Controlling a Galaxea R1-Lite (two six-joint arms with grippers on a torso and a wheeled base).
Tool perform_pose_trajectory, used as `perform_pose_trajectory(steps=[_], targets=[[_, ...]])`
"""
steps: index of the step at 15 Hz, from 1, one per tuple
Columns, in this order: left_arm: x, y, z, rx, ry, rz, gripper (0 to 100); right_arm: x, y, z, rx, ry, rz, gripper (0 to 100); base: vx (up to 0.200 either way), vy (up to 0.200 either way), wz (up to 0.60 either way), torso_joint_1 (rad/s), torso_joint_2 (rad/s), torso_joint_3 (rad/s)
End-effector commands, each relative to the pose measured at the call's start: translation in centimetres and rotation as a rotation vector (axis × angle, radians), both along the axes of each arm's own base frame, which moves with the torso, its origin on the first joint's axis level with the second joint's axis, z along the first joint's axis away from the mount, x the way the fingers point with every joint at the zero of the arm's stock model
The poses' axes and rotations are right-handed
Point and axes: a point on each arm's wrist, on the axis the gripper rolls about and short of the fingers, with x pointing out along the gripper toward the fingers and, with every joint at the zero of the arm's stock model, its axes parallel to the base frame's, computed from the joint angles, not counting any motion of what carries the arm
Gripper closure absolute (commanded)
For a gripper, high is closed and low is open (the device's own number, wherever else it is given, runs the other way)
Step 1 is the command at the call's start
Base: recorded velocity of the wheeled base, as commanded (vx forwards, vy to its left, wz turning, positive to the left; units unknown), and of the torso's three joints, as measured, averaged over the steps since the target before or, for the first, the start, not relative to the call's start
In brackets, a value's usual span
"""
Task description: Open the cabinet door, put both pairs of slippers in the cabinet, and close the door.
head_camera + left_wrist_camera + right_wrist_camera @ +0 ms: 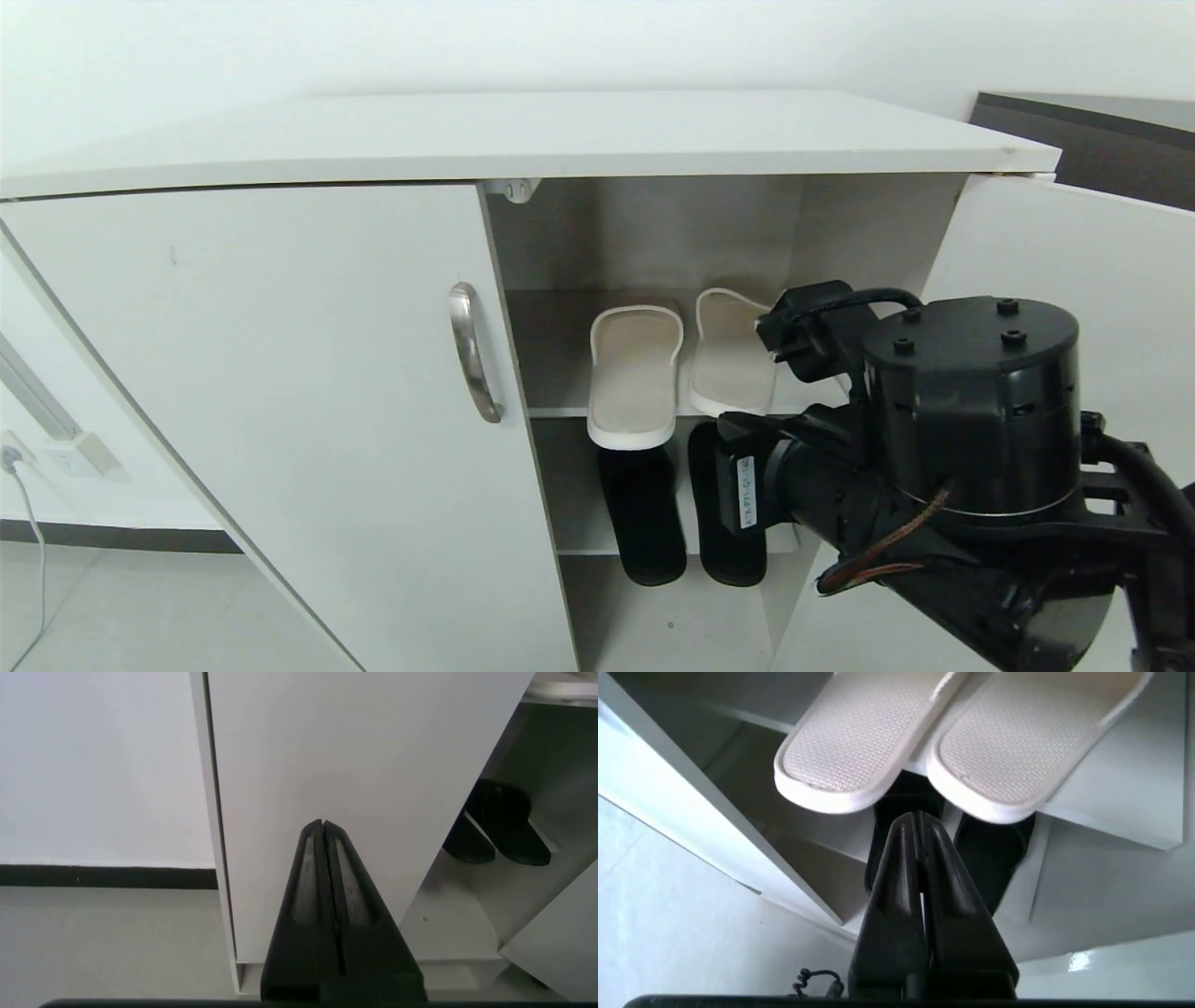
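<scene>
Found white slippers (635,373) shelved in the cabinet (523,131), black slippers (644,523) just below. Saw left gripper (321,829) and right gripper (920,821) pressed together, empty.

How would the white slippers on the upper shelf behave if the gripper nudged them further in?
The white slippers look like thick moulded foam, so probably light and fairly stiff, sliding rather than folding. Their near ends overhang the upper shelf edge, so a downward touch there might tip them off. The textured footbed suggests a pad would not slip much.
</scene>
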Motion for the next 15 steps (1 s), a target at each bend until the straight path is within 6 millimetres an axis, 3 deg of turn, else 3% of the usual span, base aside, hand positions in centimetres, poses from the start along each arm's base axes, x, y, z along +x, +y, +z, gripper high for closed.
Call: perform_pose_trajectory(steps=[1,5,15], targets=[[0.0,0.0,0.0,0.000,0.001,0.000,100,-0.1,-0.1,0.1,0.001,-0.002,0.002,100,0.000,0.000,0.00,0.000,0.00,0.000],[0.0,0.0,0.0,0.001,0.001,0.000,100,-0.4,0.2,-0.2,-0.005,0.004,0.014,100,0.000,0.000,0.00,0.000,0.00,0.000],[0.0,0.0,0.0,0.001,0.001,0.000,100,-0.4,0.6,-1.0,-0.032,0.018,0.021,100,-0.200,0.000,0.00,0.003,0.00,0.003]])
